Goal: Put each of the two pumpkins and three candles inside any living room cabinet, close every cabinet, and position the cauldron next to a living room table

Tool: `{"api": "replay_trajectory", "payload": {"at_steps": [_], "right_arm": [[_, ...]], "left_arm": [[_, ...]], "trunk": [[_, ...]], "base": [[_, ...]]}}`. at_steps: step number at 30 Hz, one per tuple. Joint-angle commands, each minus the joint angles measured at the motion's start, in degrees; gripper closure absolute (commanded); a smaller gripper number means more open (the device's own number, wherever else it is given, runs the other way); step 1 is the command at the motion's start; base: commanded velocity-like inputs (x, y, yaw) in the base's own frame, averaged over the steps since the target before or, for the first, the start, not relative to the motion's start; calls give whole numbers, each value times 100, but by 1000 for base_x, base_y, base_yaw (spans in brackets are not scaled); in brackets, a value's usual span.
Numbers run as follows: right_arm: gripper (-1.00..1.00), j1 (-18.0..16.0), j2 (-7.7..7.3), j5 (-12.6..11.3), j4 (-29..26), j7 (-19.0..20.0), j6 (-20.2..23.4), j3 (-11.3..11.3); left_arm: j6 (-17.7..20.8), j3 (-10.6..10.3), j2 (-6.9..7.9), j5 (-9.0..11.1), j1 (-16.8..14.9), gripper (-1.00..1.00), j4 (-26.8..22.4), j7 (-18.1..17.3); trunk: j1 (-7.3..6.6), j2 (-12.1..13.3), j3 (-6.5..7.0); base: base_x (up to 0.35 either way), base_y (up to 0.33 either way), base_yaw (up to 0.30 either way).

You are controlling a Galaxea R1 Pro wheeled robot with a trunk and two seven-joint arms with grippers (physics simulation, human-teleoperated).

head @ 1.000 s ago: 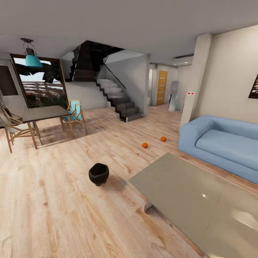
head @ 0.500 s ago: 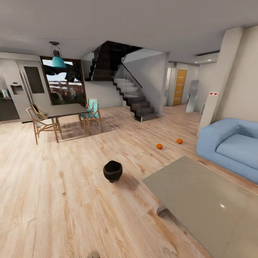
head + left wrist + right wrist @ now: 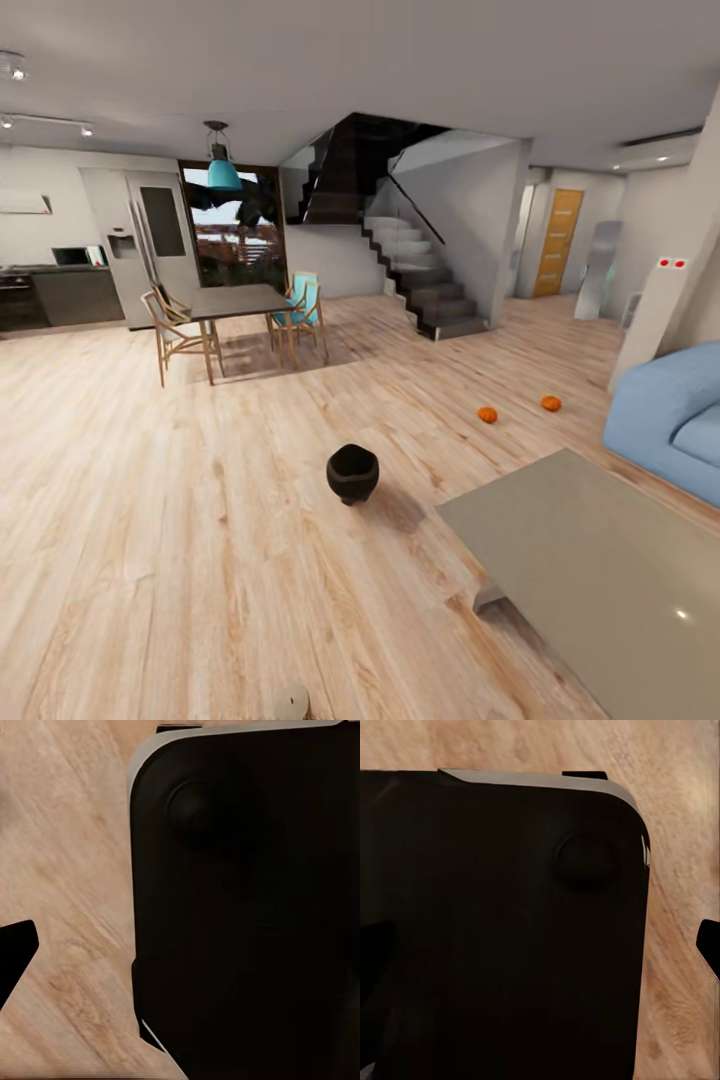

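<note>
The cauldron (image 3: 352,473) stands on the floor ahead, near the coffee table, pumpkins (image 3: 487,414) farther right; either end effector's opening I cannot tell.

- Big black panel (image 3: 502,937) w/ rounded corner, thin grey edge along one side
- Round knob-like bump (image 3: 585,860) near that corner
- Light wood floor (image 3: 675,787) beyond

A wood plank floor (image 3: 150,520) spans the room. A dining table (image 3: 238,301) with wooden chairs (image 3: 178,333) stands under a teal pendant lamp (image 3: 223,172). Behind it: a dark staircase (image 3: 425,280), an orange door (image 3: 558,243), a refrigerator (image 3: 140,245). A blue sofa (image 3: 675,420) sits beside the right wall.
</note>
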Motion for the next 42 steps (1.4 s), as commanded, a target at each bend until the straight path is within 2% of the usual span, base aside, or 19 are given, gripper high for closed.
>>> {"api": "replay_trajectory", "payload": {"at_steps": [1,42], "right_arm": [[-100,-3,0,3,5,-1,-18,-2],[-100,-3,-1,9,16,-1,-25,-2]], "left_arm": [[-8,0,2,-1,3,-100,-8,-1],[-8,0,3,-1,3,-100,-8,-1]], "trunk": [[0,-2,-7],[0,-2,-130]], "base": [[0,0,289],[0,0,281]]}}
